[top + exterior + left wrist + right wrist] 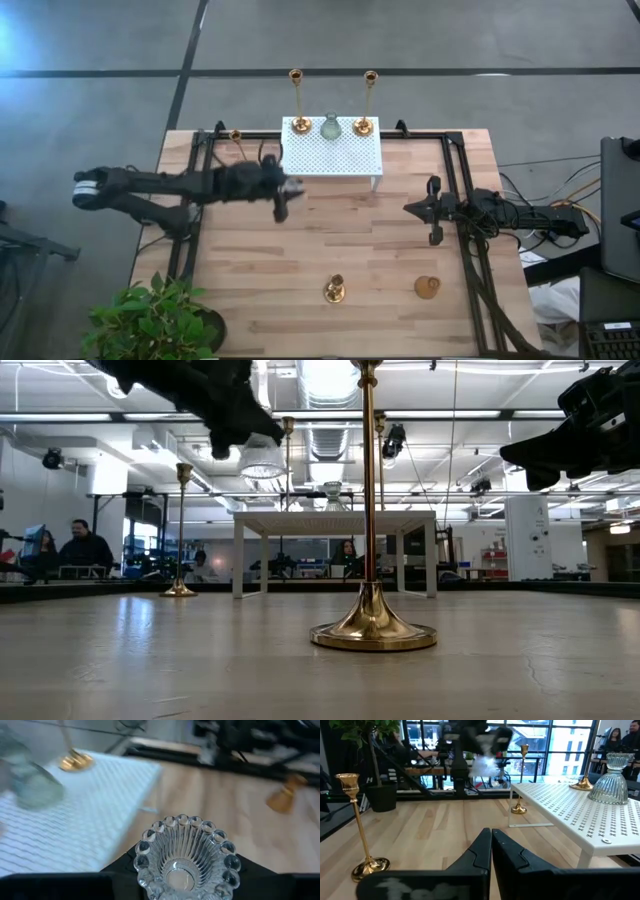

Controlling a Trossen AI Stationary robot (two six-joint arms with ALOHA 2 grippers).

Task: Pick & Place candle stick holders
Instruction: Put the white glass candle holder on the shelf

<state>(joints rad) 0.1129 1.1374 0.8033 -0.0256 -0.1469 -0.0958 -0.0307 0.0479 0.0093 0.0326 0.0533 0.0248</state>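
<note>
**Glass holder aloft, three on the rack, three brass pieces waiting**

Nearest the front edge of the table stand a tall brass holder and a squat brass one, both on bare wood and untouched; these look like work left to do. Farther back, the right gripper waits at mid-table, fingers pressed together on nothing. The left gripper hangs just beside the corner of the white rack, jaws partly parted around a clear ribbed glass holder, lifted off the wood. Behind that, the rack already carries two tall brass holders and with a second glass one between them. A last brass holder stands at the far left, off the rack. Roughly half done, I judge.
</note>
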